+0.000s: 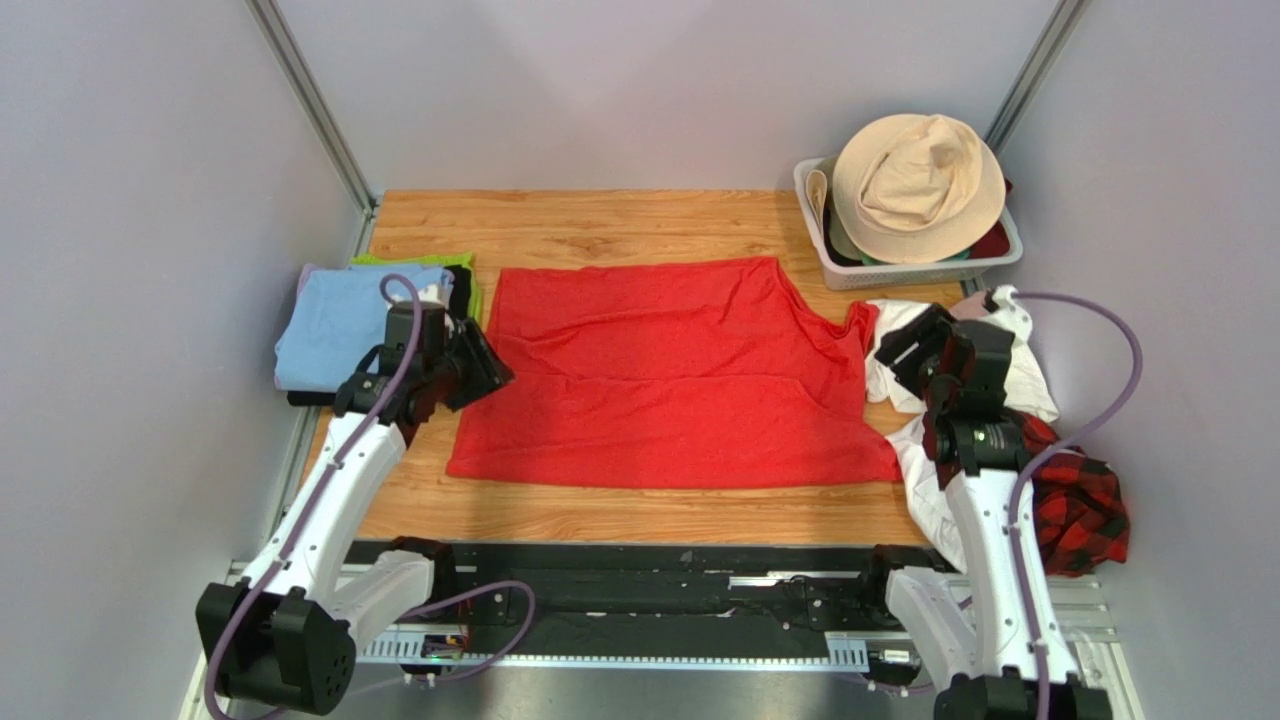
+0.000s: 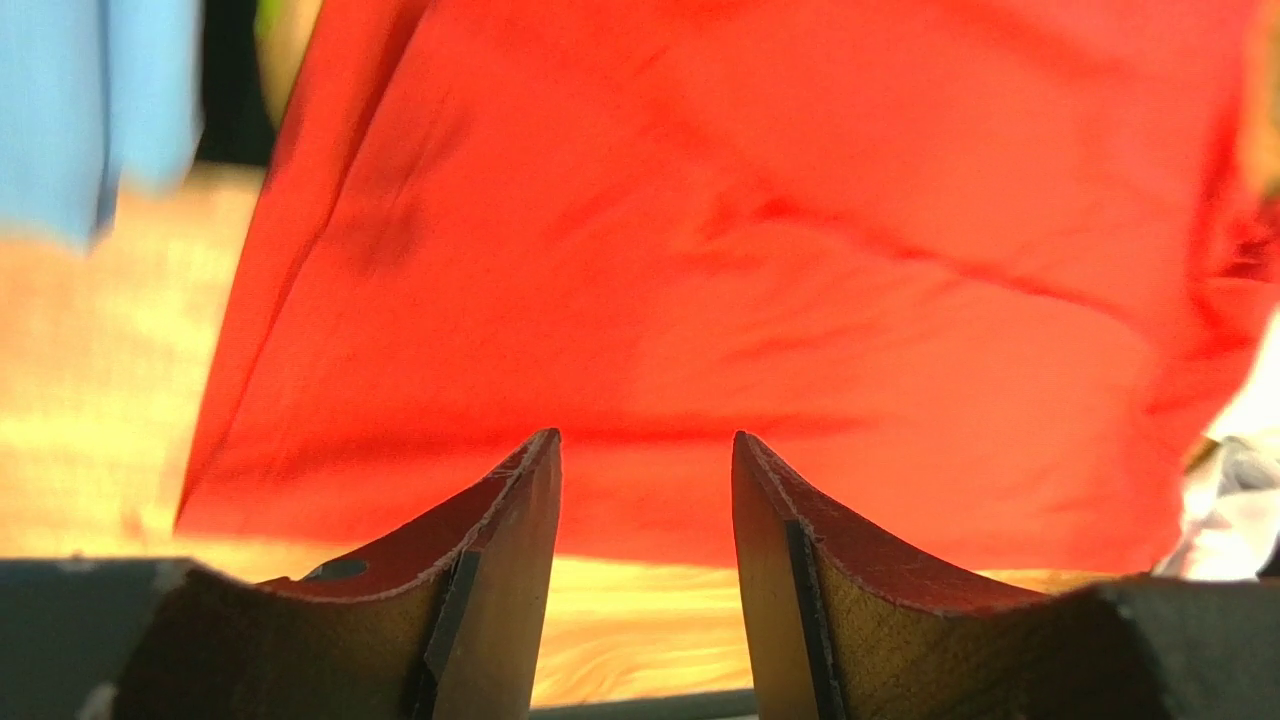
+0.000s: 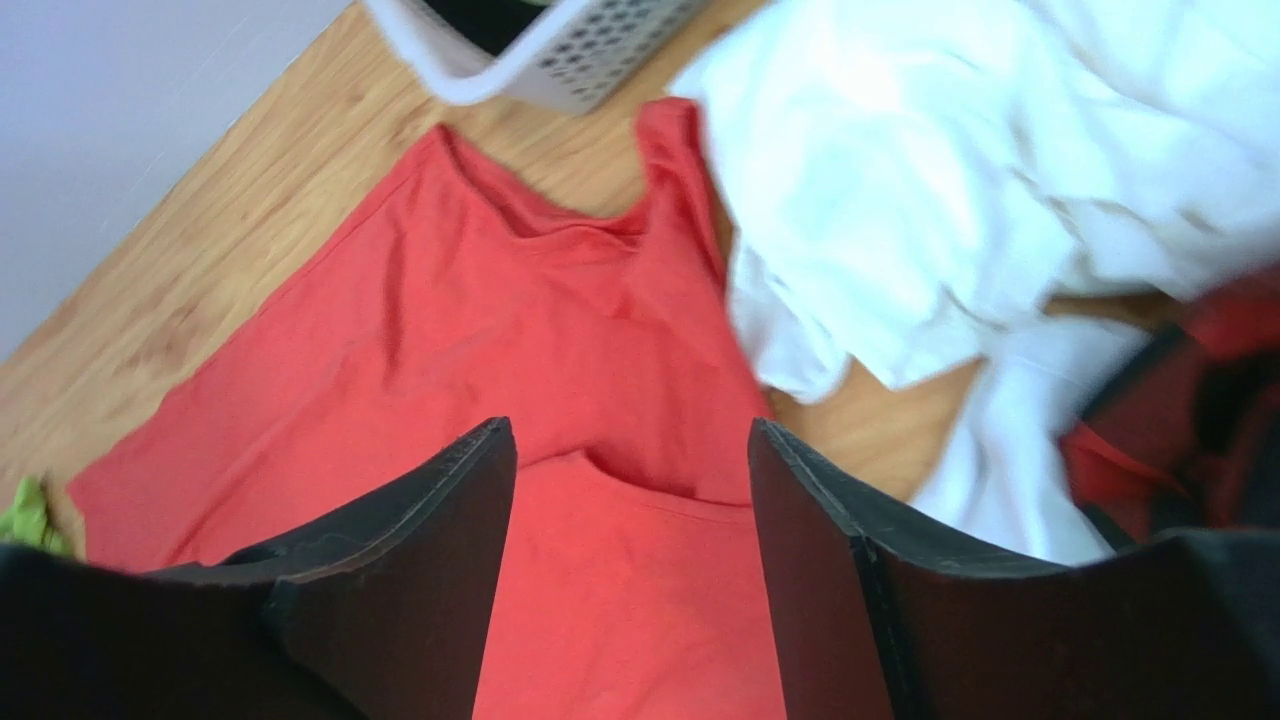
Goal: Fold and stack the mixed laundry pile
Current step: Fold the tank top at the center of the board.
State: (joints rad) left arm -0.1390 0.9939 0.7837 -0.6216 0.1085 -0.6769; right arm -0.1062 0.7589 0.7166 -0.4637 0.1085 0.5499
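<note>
Red T-shirt [image 1: 676,375] lies spread flat mid-table [image 1: 601,218], evidently laid out for folding. Left gripper [image 1: 478,365] and right gripper [image 1: 909,345] flank its side edges, jaws apart, holding nothing. White cloths [image 1: 1022,375] and plaid shirt [image 1: 1089,518] sit heaped at right, unfolded.

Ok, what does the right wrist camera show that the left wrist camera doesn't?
Only the right wrist view shows a corner of the white basket, the plaid shirt and the neckline of the red T-shirt. Only the left wrist view shows the light blue cloth. Both show the red T-shirt spread on the wooden table, and each shows its own gripper, the right gripper and the left gripper, open and empty.
</note>
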